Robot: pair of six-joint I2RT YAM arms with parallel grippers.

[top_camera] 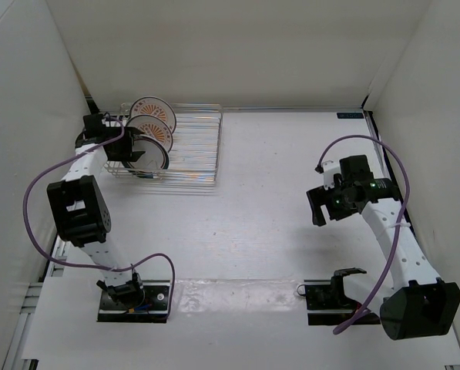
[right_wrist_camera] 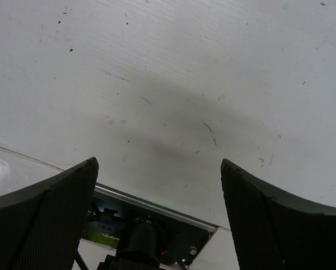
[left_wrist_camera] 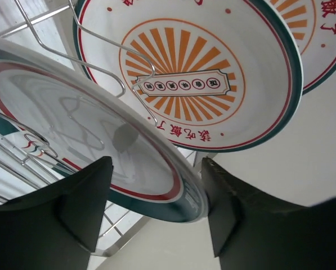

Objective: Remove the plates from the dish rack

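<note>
Upper left, the left gripper [left_wrist_camera: 155, 163] straddled the plain plate [left_wrist_camera: 72, 124] in the dish rack [top_camera: 195, 146], pinch unclear; right gripper [right_wrist_camera: 157, 163] gaped empty.

Three plates [top_camera: 149, 132] are counted in the one rack [top_camera: 195, 146]; of these, two sunburst plates [left_wrist_camera: 182, 84] are counted, and one plain plate [left_wrist_camera: 72, 124]; two arms are seen, one left arm [top_camera: 79, 208] and one right arm [top_camera: 391, 231]; two grippers are counted, one left gripper [left_wrist_camera: 156, 191] and one right gripper [right_wrist_camera: 159, 185]; two fingers [left_wrist_camera: 83, 202] are borne by each, so four are counted in all; two purple cables [top_camera: 29, 208] are seen, one per arm; two bases [top_camera: 133, 299] are counted, one under each arm; one tabletop [top_camera: 260, 200] is shown.
</note>
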